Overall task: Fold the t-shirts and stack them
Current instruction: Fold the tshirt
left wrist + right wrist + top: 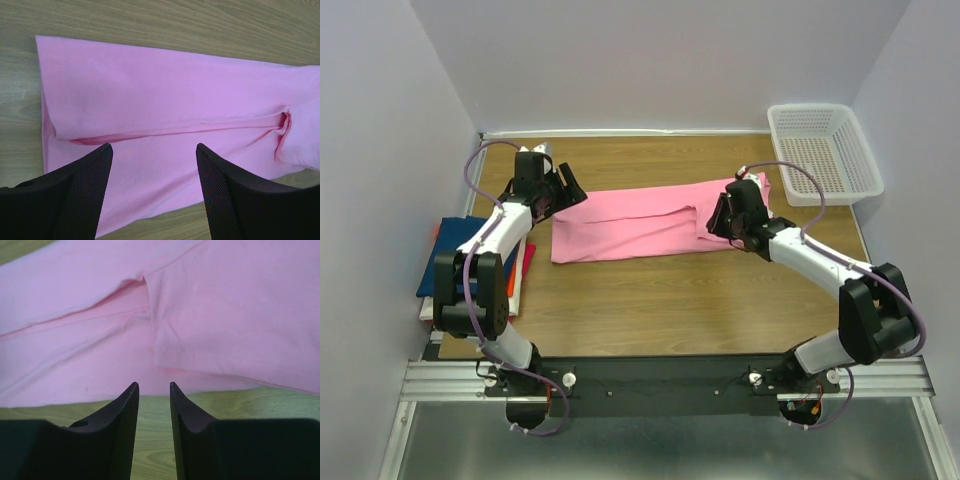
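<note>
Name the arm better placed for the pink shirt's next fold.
Likely left: the left end effector hangs wide open over the hem end of the pink t-shirt; the right end effector has jaws barely apart, also over the shirt.

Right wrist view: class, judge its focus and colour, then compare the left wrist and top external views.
Right wrist view: pink t-shirt soft-focused, table tinted greenish, right pincer a near-featureless black shape. Left wrist view: sharper, hem stitching and mesh on the left pincer legible. Top external view: even light, faint shadows, no glare.
</note>
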{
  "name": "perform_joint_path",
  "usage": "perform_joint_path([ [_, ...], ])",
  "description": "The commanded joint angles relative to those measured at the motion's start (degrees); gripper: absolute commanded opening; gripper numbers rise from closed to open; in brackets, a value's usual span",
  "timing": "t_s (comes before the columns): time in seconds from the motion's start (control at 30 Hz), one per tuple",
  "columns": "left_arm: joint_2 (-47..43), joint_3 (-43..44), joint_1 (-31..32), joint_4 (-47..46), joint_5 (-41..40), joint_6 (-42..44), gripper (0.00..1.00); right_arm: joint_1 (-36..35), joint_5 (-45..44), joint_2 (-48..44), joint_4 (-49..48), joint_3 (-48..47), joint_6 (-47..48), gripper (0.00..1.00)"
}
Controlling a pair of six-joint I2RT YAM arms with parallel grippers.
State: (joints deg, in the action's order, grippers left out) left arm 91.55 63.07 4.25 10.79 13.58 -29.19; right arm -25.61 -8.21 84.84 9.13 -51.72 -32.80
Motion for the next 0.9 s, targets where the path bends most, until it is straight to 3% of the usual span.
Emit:
perform_joint_path([
  [0.0, 0.82, -0.05, 0.85, 0.20, 0.22, -0.69, 0.75, 1.60, -5.77, 0.67, 0.63, -2.67, 1.59, 0.38],
  [0.23, 1.61, 0.83, 3.38, 1.52, -3.47, -0.69, 0.75, 2.93, -5.06, 10.43, 2.12, -8.04, 1.08, 0.36],
  [0.33, 1.88, 0.22, 5.24, 2.66, -7.42, -1.92, 0.72, 3.10, -8.31, 12.45, 2.04, -6.90, 0.45, 0.41],
  [0.43, -0.66, -4.43, 8.65, 1.88, -11.73, -8.31, 0.70, 4.07, -9.11, 14.82, 2.12, -6.99, 0.10, 0.44],
  [0.73, -1.81, -10.07, 13.06, 2.04, -23.24, -14.93, 0.51, 6.62, -8.05, 19.84, 1.69, -8.48, 0.28, 0.45],
  [0.8, 0.55, -9.55, 14.28, 3.71, -25.44, -15.02, 0.35, 6.79, -7.88, 20.89, 1.77, -9.18, 0.63, 0.45],
  [0.87, 3.28, -7.97, 16.04, 6.78, -28.50, -14.84, 0.32, 6.88, -7.70, 21.94, 1.77, -10.15, 1.15, 0.46],
])
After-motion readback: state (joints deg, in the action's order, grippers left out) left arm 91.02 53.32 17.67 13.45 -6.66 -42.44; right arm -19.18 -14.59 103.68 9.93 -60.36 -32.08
